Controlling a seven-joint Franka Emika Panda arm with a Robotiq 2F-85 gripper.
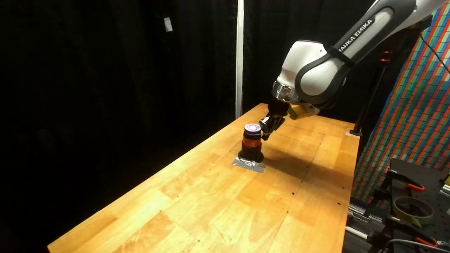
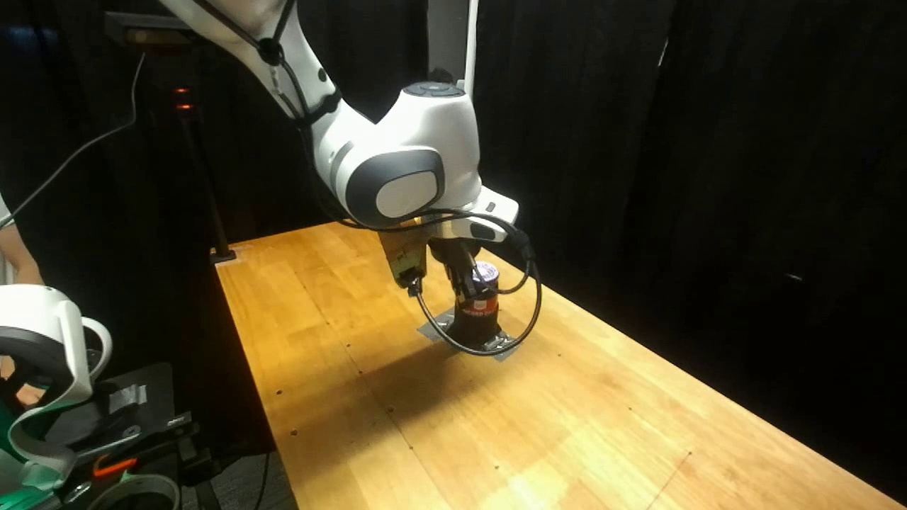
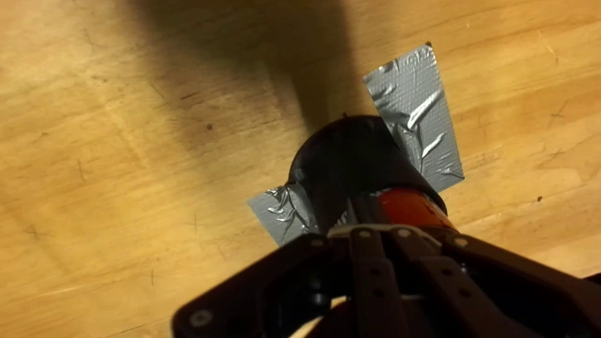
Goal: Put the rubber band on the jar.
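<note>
The jar (image 1: 252, 143) stands upright in a black round base on the table. It has an orange-red label and a whitish-purple lid top; it also shows in an exterior view (image 2: 483, 304) and, partly covered, in the wrist view (image 3: 413, 209). My gripper (image 1: 266, 136) is tilted down beside the jar, just below lid height. In the wrist view the fingers (image 3: 368, 212) are close together and shut, overlapping the jar. A pale strip, apparently the rubber band (image 3: 385, 227), crosses the fingers near the jar's upper part. Whether the fingers pinch it or sit inside its loop cannot be told.
The black base (image 3: 347, 157) is fixed to the wooden table (image 1: 218, 207) with silver tape (image 3: 422, 119). A cable (image 2: 536, 304) loops from the wrist past the jar. A side cart with a tape roll (image 1: 413, 211) stands beyond the table's edge. Dark curtains hang behind.
</note>
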